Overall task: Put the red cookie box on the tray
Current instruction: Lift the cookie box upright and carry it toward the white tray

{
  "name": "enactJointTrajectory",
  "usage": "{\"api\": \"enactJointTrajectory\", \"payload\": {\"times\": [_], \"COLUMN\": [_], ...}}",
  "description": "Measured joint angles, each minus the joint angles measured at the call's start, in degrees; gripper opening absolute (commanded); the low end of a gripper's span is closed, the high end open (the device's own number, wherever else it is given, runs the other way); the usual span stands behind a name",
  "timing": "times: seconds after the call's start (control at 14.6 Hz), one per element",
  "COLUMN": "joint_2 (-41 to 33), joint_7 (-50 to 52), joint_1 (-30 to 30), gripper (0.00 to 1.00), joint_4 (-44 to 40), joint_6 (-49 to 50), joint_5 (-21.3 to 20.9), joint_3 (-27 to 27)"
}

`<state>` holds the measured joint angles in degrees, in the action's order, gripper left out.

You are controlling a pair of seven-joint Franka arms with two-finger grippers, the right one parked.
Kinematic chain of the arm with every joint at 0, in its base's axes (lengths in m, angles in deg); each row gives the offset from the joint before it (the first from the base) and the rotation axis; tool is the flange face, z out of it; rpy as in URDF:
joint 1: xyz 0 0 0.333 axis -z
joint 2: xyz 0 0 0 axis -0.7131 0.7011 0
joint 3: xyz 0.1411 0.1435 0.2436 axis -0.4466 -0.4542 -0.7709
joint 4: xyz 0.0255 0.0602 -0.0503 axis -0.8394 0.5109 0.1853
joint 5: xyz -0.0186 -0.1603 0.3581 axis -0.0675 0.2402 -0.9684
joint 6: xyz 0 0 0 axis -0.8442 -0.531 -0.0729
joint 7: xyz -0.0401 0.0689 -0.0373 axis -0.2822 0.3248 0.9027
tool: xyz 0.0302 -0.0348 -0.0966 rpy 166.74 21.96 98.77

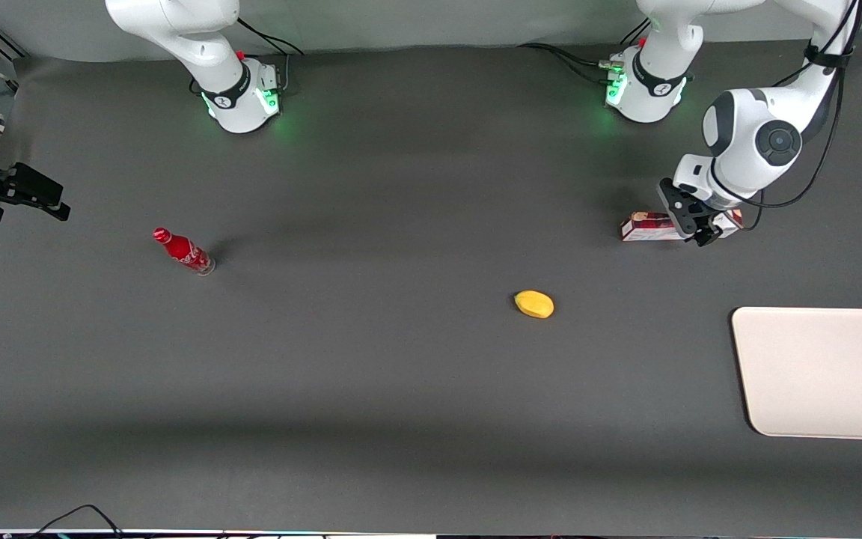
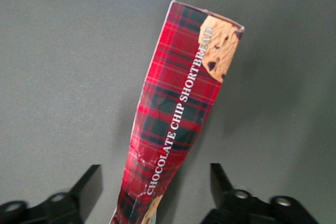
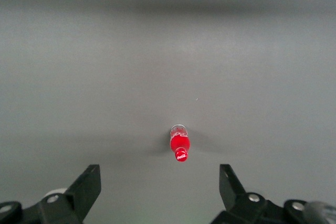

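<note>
The red cookie box [image 1: 652, 225] lies on the dark table near the working arm's base, partly covered by my gripper [image 1: 700, 228]. In the left wrist view the box [image 2: 176, 114] is a long red tartan carton with a cookie picture at one end. It runs between my two black fingers [image 2: 86, 187], which stand wide apart on either side without touching it. My gripper [image 2: 156, 192] is open and sits just above the box. The cream tray [image 1: 824, 370] rests nearer the front camera than the box, at the working arm's end of the table.
A yellow mango-like fruit [image 1: 534, 304] lies mid-table, nearer the front camera than the box. A small red bottle [image 1: 182, 251] stands toward the parked arm's end and also shows as a red bottle [image 3: 179, 142] in the right wrist view. Cables [image 1: 566, 58] run near the arm bases.
</note>
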<state>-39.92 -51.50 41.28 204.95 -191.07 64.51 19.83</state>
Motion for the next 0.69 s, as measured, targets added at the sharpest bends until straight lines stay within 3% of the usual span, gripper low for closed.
{"api": "enactJointTrajectory", "payload": {"times": [0.07, 0.41, 0.69], "joint_2": [0.3, 2.6, 2.7], "joint_7": [-0.9, -4.1, -4.0], "joint_1": [0.0, 0.0, 0.0], "gripper": [0.0, 0.0, 0.0], "joint_4": [0.0, -0.5, -2.8], "joint_6": [-0.3, -1.5, 2.7], "joint_5": [0.4, 3.6, 13.5], "joint_3": [-0.2, -0.5, -0.6]}}
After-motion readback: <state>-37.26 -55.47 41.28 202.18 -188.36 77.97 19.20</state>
